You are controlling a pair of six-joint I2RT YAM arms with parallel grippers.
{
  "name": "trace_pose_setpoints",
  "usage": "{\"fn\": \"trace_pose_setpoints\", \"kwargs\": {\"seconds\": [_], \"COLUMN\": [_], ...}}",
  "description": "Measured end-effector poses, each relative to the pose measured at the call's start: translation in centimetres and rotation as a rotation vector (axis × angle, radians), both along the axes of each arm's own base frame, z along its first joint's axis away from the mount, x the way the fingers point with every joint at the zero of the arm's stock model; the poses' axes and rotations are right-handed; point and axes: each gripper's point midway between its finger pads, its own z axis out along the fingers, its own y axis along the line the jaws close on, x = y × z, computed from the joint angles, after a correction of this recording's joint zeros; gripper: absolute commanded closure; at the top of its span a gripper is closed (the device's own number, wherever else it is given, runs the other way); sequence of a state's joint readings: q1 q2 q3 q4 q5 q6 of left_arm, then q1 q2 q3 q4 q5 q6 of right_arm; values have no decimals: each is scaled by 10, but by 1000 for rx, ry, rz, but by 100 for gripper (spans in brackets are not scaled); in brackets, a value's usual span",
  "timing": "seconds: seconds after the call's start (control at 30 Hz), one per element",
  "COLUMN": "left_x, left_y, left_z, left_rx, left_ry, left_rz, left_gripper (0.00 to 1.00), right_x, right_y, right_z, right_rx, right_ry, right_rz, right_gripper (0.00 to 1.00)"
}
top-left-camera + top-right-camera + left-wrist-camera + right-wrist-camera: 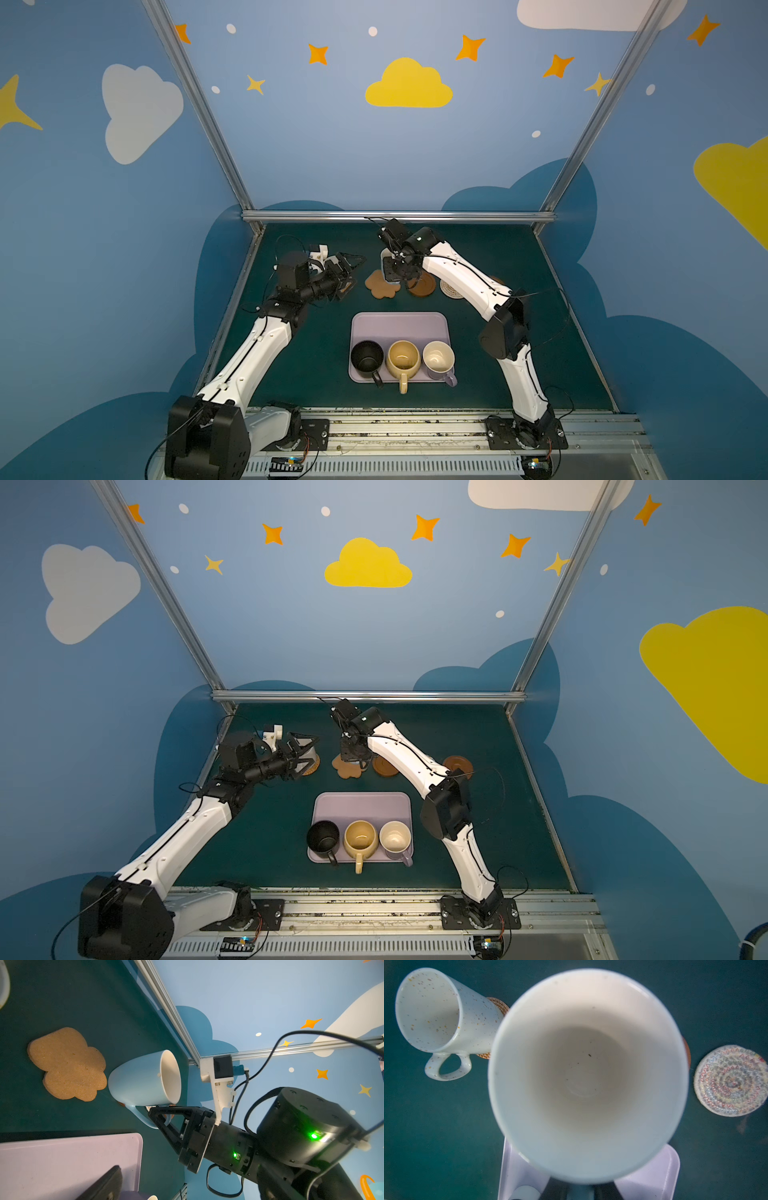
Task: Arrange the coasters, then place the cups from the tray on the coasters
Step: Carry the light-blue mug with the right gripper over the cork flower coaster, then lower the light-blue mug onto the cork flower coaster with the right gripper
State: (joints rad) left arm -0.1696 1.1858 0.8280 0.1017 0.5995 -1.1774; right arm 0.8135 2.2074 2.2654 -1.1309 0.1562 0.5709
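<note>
My right gripper [161, 1114] is shut on the handle of the light blue cup [143, 1080]. The cup hangs upright just over the flower-shaped coaster [66, 1064], beside a brown wooden coaster [422, 286]; whether it touches is unclear. The cream speckled cup [436, 1012] stands on the tan woven coaster [498, 1004]. My left gripper [353, 274] is open next to it, holding nothing. The black cup [367, 359], mustard cup [403, 359] and lilac cup [438, 359] stand on the tray [399, 328]. The pale woven coaster [730, 1080] lies bare.
A second brown wooden coaster [457, 764] lies on the right, partly behind my right arm. The metal frame rail [395, 216] runs along the back of the green mat, and blue walls close in both sides.
</note>
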Motion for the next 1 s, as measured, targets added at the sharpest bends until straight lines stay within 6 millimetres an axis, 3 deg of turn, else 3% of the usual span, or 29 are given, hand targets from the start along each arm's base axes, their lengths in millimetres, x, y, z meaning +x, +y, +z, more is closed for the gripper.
{"fn": "trace_pose_setpoints", "kwargs": {"seconds": [0.27,0.43,0.6,0.83,1.0], "left_x": [6,10,11,14,17], "left_y": [2,-2,-7,-6,-8], "left_z": [-13,-25,-35,-41,-52], "left_rx": [5,19,37,49,57], "left_ry": [33,58,79,88,117], "left_rz": [28,31,21,33,32], "left_gripper": [0,0,0,0,0], "right_x": [11,13,17,22,21], "right_y": [13,16,20,27,29], "right_z": [11,7,-7,-44,-47], "right_rx": [43,44,31,-8,-2], "right_ry": [-26,-23,-12,28,40], "right_rz": [-23,-26,-25,-19,-14], "right_gripper": [100,100,100,100,100]}}
